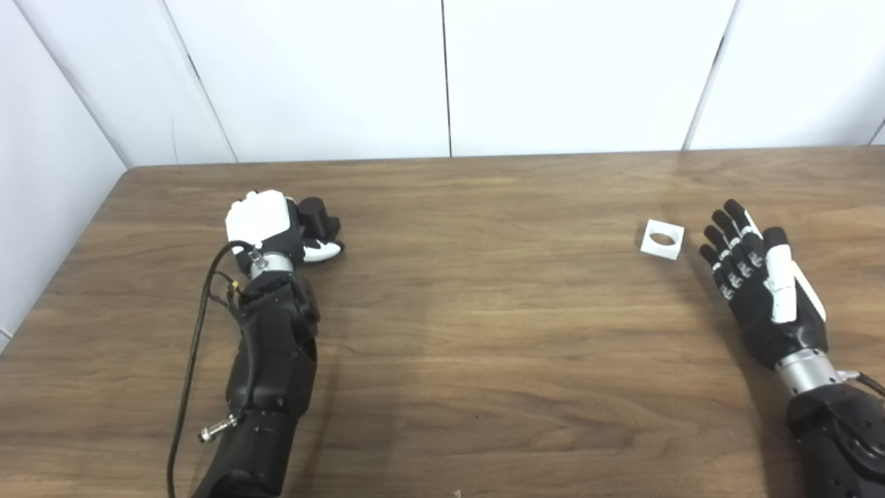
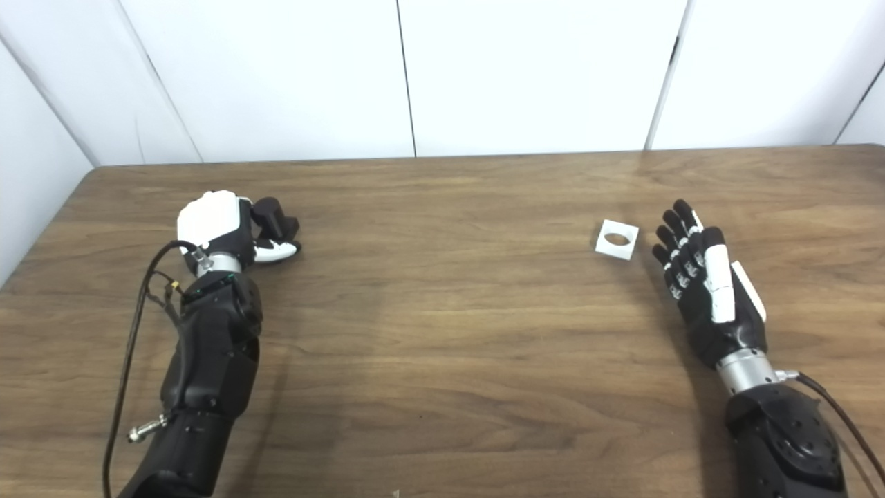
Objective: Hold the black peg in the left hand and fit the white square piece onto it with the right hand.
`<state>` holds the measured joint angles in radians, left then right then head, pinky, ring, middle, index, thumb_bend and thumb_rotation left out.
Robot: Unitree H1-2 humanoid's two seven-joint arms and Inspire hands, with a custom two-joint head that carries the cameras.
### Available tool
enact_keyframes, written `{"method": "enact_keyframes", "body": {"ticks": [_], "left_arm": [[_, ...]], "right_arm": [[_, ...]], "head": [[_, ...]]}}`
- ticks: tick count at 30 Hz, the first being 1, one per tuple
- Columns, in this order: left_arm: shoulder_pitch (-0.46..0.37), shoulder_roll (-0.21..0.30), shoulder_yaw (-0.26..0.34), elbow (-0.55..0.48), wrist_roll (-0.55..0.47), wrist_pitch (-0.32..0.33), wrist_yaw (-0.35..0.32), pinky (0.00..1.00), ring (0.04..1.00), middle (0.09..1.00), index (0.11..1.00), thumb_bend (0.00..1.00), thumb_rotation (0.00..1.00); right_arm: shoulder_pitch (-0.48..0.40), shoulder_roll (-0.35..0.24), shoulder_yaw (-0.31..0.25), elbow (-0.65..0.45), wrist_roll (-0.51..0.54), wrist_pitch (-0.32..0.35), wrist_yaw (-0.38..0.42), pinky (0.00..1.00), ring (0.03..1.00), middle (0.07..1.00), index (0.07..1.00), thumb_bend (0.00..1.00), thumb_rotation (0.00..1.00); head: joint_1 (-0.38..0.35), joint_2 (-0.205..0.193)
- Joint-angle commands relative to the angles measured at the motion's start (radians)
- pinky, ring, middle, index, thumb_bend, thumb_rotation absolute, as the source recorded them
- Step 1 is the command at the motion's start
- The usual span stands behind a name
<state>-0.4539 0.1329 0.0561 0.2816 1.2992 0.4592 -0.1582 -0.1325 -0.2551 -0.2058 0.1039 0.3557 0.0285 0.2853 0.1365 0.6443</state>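
The black peg (image 1: 314, 214) is a short dark cylinder standing on the wooden table at the left. My left hand (image 1: 276, 228) rests on the table with its fingers closing around the peg; it also shows in the right eye view (image 2: 231, 232). The white square piece (image 1: 662, 239) with a round hole lies flat on the table at the right, also seen in the right eye view (image 2: 617, 239). My right hand (image 1: 757, 277) is open, fingers spread, just right of the piece and not touching it.
The wooden table (image 1: 484, 332) reaches to white wall panels at the back and left. A black cable (image 1: 197, 332) loops beside my left forearm.
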Motion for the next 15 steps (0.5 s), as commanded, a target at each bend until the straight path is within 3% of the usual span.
{"method": "enact_keyframes", "body": {"ticks": [1,15], "left_arm": [[-0.017,0.020,0.000,-0.019,-0.005,0.010,0.023,1.00,1.000,0.912,0.609,0.70,0.26],[-0.010,0.029,-0.025,-0.026,-0.071,0.010,0.068,1.00,1.000,0.905,0.595,0.68,0.15]], "right_arm": [[0.037,0.019,0.005,0.038,0.014,-0.022,0.013,1.00,1.000,1.000,1.000,0.60,0.94],[0.038,0.011,0.001,0.036,0.025,-0.020,0.022,1.00,1.000,1.000,1.000,0.59,0.95]], "head": [[0.002,0.000],[0.001,0.000]]}}
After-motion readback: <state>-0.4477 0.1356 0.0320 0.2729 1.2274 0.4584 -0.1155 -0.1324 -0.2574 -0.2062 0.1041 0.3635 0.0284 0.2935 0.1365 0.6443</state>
